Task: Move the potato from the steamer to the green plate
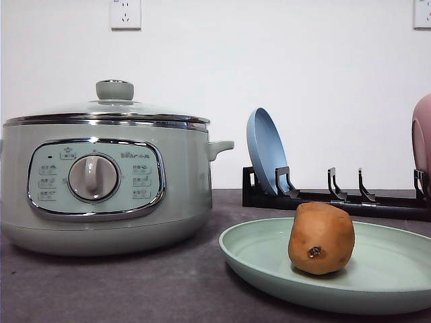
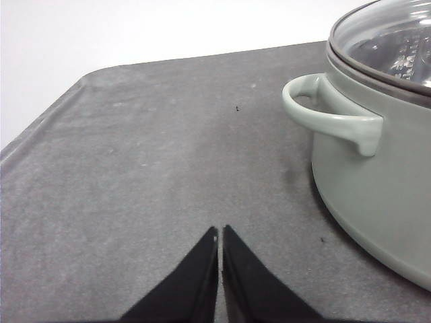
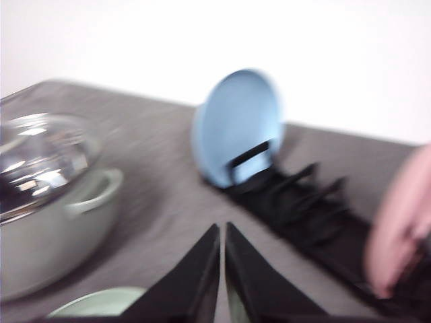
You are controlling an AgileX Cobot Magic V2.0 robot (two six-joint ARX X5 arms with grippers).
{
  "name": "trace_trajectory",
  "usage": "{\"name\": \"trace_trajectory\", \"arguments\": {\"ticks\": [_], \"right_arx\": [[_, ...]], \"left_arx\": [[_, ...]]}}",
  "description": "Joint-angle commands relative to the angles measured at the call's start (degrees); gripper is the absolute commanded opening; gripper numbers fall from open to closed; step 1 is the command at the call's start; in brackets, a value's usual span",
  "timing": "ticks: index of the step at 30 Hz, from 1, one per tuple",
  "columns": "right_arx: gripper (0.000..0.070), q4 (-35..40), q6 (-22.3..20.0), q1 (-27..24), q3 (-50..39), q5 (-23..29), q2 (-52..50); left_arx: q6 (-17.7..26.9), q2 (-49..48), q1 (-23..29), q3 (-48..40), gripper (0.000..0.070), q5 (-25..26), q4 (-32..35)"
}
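Here, your left gripper (image 2: pixel 220 232) has its black fingers pressed together with nothing between them, over bare grey tabletop (image 2: pixel 148 168); you have open surface running to the table's rounded far corner, and the large round sage-green steamer (image 2: pixel 377 161) stands off to one side, its side handle (image 2: pixel 330 114) jutting toward that open room. Your right gripper (image 3: pixel 221 229) is likewise closed and empty above the table, with the black dish rack (image 3: pixel 303 208) and its upright round blue plate (image 3: pixel 239 128) ahead, and a blurred pink plate (image 3: pixel 401 222) at the rack's near end. From the front, the egg-shaped orange-brown potato (image 1: pixel 321 238) stands on the wide pale mint-green plate (image 1: pixel 256 249), near its middle, one dark eye spot low on its smooth skin. The steamer's glass lid (image 1: pixel 114 104) is on.
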Motion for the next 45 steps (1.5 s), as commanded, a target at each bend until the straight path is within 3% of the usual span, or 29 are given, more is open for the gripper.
{"name": "trace_trajectory", "arguments": {"ticks": [1,10,19,27,31,45], "right_arx": [[0.0,3.4,-0.58,-0.96,-3.54,1.51,-2.87],[0.0,13.55,0.82,-1.82,-21.05,7.89,-15.99],[0.0,14.08,4.24,-1.82,-30.88,14.16,-23.36],[0.0,12.93,7.33,-1.82,-34.76,14.23,-24.21],[0.0,9.54,7.35,-1.82,-34.76,14.25,-24.21],[0.0,10.61,7.34,-1.82,-34.72,14.2,-24.21]], "left_arx": [[0.22,-0.08,0.02,-1.16,0.0002,-0.33,-0.33],[0.22,-0.08,0.01,-1.16,0.0002,-0.33,-0.33],[0.22,-0.08,0.0,-1.16,0.0002,-0.33,-0.32],[0.22,-0.08,0.01,-1.16,0.0002,-0.33,-0.33],[0.22,-0.08,0.02,-1.16,0.0002,-0.33,-0.33],[0.22,-0.08,0.02,-1.16,0.0002,-0.32,-0.31]]}}
